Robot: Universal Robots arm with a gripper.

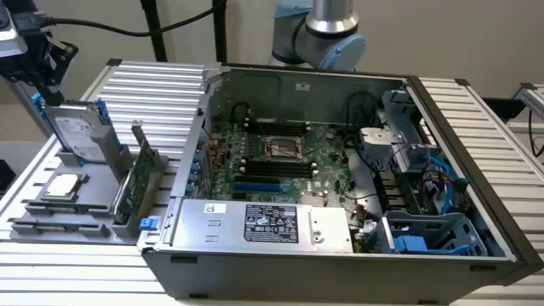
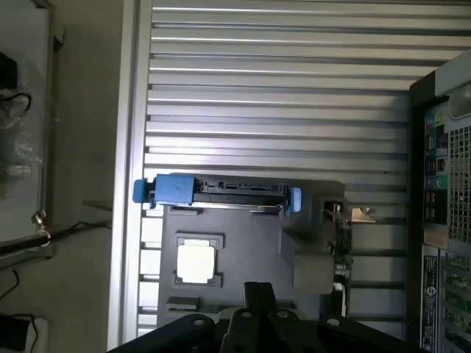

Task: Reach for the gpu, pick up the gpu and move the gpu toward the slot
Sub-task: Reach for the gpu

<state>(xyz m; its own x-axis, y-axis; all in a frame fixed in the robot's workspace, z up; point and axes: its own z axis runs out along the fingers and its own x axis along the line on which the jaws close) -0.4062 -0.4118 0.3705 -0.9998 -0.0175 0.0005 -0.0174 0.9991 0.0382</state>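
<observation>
Hovering above the grey holder (image 1: 51, 224): gripper (image 2: 259, 300), fingers pressed together, carrying nothing. Sitting nearest below it: square silver chip (image 2: 196, 262), with the hard drive (image 2: 221, 190) standing just beyond. Standing on edge in the holder's slot, on the side facing the computer case (image 1: 340, 191): gpu (image 1: 136, 171), untouched and apart from the gripper. Risk, as judged: descending with fingers together is likely striking the card's top edge rather than straddling it, tilting or flexing the thin board. Drifting sideways is risking a knock against the hard drive. Everything is resting on the slatted worktop (image 1: 153, 89).
</observation>
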